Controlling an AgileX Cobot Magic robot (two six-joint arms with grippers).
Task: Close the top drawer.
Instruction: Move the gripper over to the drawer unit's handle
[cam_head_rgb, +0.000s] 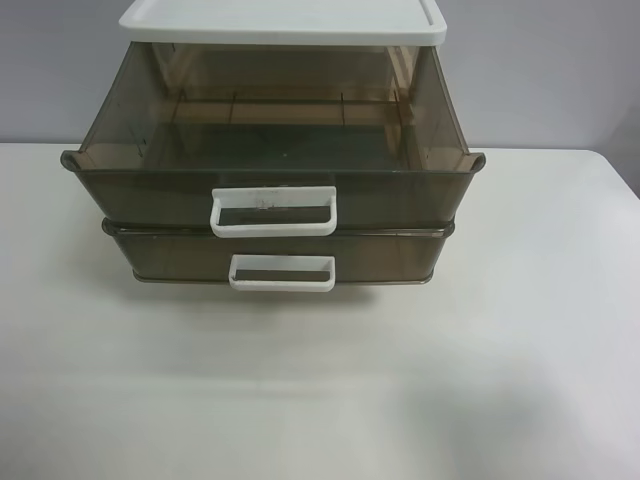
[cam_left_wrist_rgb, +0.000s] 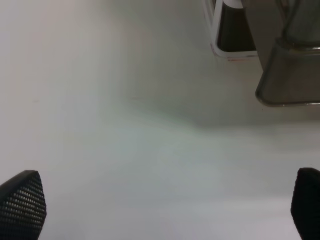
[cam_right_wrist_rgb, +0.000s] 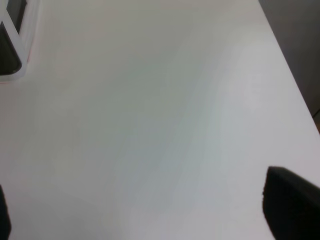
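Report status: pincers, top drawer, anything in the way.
Open and empty: left pincer, right pincer, both above the table. Pulled out, not shut: top drawer. Nothing seen blocking its handle.

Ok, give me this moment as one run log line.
top drawer: pulled out, not yet closed | lower drawer: further in | left gripper: open, over table, holding nothing | right gripper: open, over table, holding nothing

Top drawer (cam_head_rgb: 140, 188): was smoky brown, translucent.
Top handle (cam_head_rgb: 273, 228): was white, faintly dark-scuffed.
Lower drawer (cam_head_rgb: 170, 256): was the same brown.
Lid (cam_head_rgb: 280, 22): was white.
Table (cam_head_rgb: 500, 350): was white.
Left gripper fingers (cam_left_wrist_rgb: 22, 205): were black, mesh-patterned.
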